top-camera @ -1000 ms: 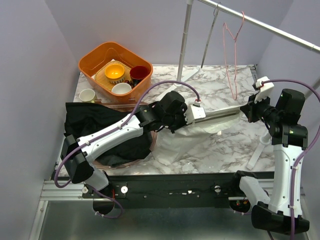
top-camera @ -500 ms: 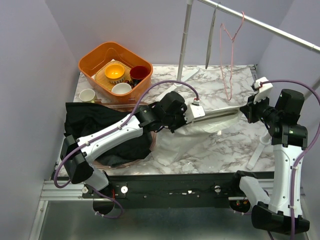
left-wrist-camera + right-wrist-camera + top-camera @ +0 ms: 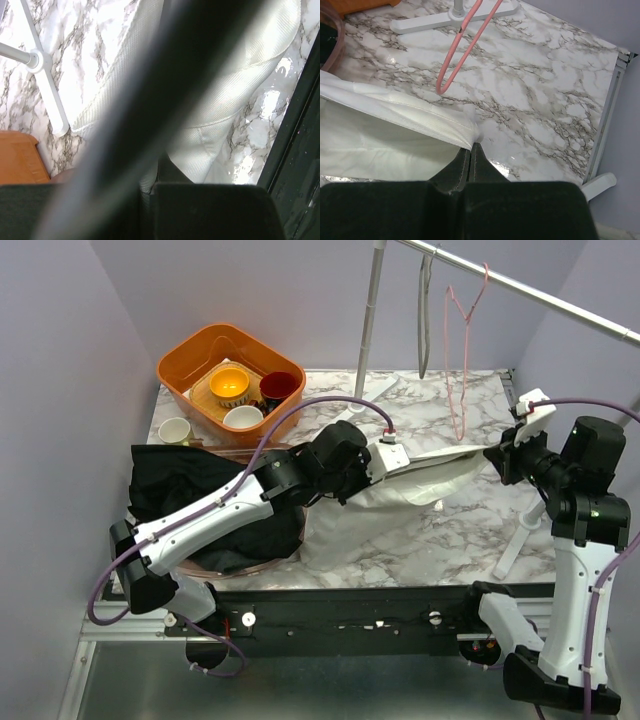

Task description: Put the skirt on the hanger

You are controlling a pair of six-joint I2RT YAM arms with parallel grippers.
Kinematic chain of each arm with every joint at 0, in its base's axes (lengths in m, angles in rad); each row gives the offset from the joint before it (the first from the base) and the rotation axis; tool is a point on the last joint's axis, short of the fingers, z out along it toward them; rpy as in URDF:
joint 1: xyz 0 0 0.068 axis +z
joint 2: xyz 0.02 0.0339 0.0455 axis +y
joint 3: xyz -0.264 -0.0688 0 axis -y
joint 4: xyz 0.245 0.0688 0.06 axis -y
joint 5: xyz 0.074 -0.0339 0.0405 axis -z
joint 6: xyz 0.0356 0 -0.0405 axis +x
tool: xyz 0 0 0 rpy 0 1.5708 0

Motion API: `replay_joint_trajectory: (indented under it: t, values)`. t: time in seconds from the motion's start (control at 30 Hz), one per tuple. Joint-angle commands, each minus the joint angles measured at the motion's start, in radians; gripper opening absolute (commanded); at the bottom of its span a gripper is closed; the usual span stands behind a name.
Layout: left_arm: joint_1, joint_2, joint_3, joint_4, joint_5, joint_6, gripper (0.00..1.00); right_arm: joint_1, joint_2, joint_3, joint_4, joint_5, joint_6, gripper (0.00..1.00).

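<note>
A white skirt [image 3: 420,480] is stretched between both grippers above the marble table, its lower part trailing down to the table [image 3: 350,530]. My left gripper [image 3: 385,462] is shut on the skirt's left end; the ribbed cloth [image 3: 235,90] fills the left wrist view. My right gripper [image 3: 497,458] is shut on the skirt's right corner [image 3: 470,131]. A pink wire hanger [image 3: 462,350] hangs from the metal rail just behind the skirt, and its lower loop [image 3: 465,50] shows above the cloth in the right wrist view.
A dark item [image 3: 424,310] hangs on the rail left of the hanger. The rail's pole [image 3: 367,325] and white foot [image 3: 455,17] stand at the back. An orange bin [image 3: 180,365] with bowls, a white cup [image 3: 174,430] and black cloth [image 3: 190,490] lie left.
Both grippers have lifted the skirt; the waistband now hangs higher. The hanger and the dark item on the rail have swung.
</note>
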Motion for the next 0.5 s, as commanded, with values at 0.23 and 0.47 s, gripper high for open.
replay_joint_trajectory:
  t: [0.23,0.47]
  values:
    - [0.019,-0.008,0.017,-0.279,-0.287,-0.067,0.0,-0.03,-0.01,0.134,0.043,0.173,-0.018,0.01]
    - [0.008,0.033,0.077,-0.274,-0.405,-0.082,0.0,-0.03,-0.03,0.162,0.06,0.238,-0.02,0.0]
